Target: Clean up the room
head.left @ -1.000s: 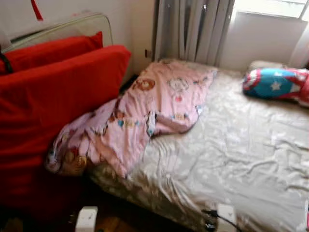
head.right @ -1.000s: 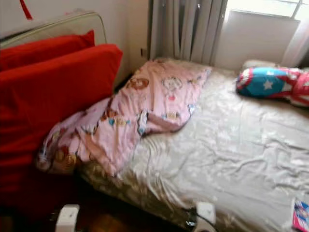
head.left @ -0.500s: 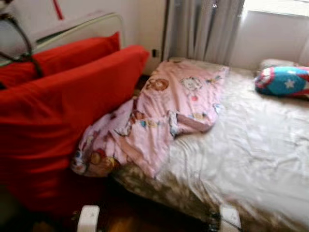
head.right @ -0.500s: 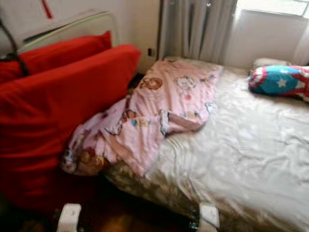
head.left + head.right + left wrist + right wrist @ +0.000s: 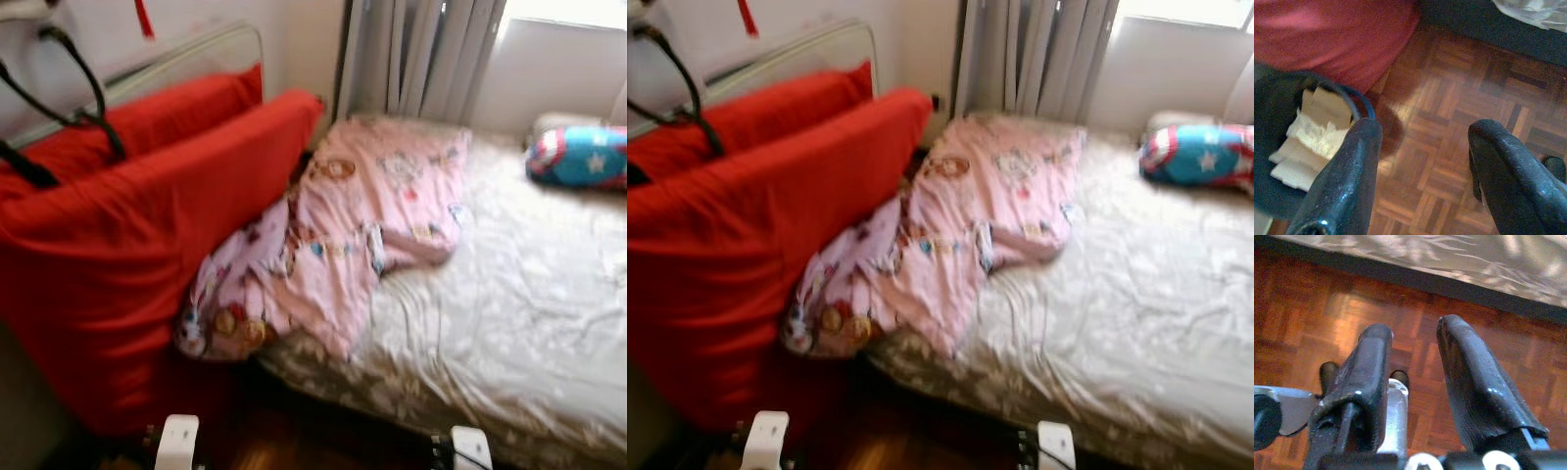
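The left gripper (image 5: 1422, 161) hangs low over the parquet floor (image 5: 1449, 122). Its two black fingers (image 5: 1347, 181) are spread wide apart, with bare floor visible between them; they hold nothing and touch nothing. Beside this gripper a dark round container (image 5: 1273, 147) holds pale crumpled paper (image 5: 1308, 137), next to the base of the red cushions.

The right gripper (image 5: 1415, 352) also hangs above the parquet, near the foot of the bed. Its fingers (image 5: 1369, 367) stand slightly parted, with a narrow gap between the tips; nothing is gripped and nothing is in contact with them.

In the head views, a pink patterned blanket (image 5: 362, 225) lies crumpled across the left side of the bed (image 5: 519, 323). Its lower end spills over the mattress edge and rests against the large red cushions (image 5: 147, 235), which lean upright alongside the bed. The beige sheet is wrinkled. A blue, red and white star-patterned pillow (image 5: 580, 157) lies at the far right of the bed, near the window wall. Grey curtains (image 5: 421, 54) hang behind the bed. Black cables (image 5: 83, 88) cross the top of the cushions.
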Robot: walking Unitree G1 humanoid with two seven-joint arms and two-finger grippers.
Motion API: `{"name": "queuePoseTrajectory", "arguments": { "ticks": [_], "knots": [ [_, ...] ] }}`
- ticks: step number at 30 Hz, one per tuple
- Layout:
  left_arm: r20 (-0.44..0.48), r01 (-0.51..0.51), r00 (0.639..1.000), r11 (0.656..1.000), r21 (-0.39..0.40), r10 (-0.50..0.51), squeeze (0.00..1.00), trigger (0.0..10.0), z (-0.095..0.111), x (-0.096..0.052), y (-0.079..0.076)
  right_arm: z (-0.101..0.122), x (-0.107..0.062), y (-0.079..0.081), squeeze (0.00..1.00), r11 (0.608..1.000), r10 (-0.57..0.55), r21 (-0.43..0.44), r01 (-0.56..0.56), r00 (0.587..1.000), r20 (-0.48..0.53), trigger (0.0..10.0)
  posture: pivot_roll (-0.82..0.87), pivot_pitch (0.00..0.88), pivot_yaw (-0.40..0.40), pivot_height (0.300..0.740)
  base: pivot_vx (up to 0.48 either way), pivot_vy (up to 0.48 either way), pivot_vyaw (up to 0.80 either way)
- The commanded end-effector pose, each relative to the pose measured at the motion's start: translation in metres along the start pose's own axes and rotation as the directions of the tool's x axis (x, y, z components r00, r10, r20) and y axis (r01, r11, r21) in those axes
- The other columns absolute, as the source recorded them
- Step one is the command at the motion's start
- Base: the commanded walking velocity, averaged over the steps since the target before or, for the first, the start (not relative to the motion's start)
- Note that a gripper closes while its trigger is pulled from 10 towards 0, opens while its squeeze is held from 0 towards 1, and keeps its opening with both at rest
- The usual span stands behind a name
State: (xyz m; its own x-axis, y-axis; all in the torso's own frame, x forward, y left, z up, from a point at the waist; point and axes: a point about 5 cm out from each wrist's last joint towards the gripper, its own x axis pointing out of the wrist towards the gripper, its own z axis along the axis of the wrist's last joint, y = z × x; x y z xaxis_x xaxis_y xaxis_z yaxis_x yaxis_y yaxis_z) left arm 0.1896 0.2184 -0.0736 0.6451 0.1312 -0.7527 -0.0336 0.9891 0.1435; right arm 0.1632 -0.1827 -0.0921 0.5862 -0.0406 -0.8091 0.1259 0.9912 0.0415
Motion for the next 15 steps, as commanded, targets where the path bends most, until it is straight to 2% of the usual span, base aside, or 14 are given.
{"name": "queuePoseTrajectory", "arguments": {
  "ticks": [1,12,15],
  "knots": [
    [-0.01,0.008,1.0,1.0,0.007,-0.008,0.0,10.0,-0.0047,-0.0011,-0.0024,0.0053,0.0014,0.0018,0.0,1.0,0.001,-0.004,-0.001,1.0,0.01,10.0,0.06,0.0,-0.011,0.74,0.0,0.0,0.8],
    [-0.001,0.017,1.0,1.0,0.012,-0.017,0.0,10.0,-0.0019,-0.0005,-0.0032,0.0028,0.0004,0.0002,0.0,1.0,0.004,0.006,-0.004,1.0,0.013,10.0,0.06,0.0,-0.006,0.74,0.0,0.0,0.79],
    [0.001,0.022,1.0,1.0,0.016,-0.022,0.0,10.0,-0.0016,-0.0004,-0.0043,0.0022,0.0002,-0.0009,0.0,1.0,0.004,0.008,-0.004,1.0,0.012,10.0,0.06,0.0,-0.005,0.74,0.0,0.0,0.16]
  ]
}}
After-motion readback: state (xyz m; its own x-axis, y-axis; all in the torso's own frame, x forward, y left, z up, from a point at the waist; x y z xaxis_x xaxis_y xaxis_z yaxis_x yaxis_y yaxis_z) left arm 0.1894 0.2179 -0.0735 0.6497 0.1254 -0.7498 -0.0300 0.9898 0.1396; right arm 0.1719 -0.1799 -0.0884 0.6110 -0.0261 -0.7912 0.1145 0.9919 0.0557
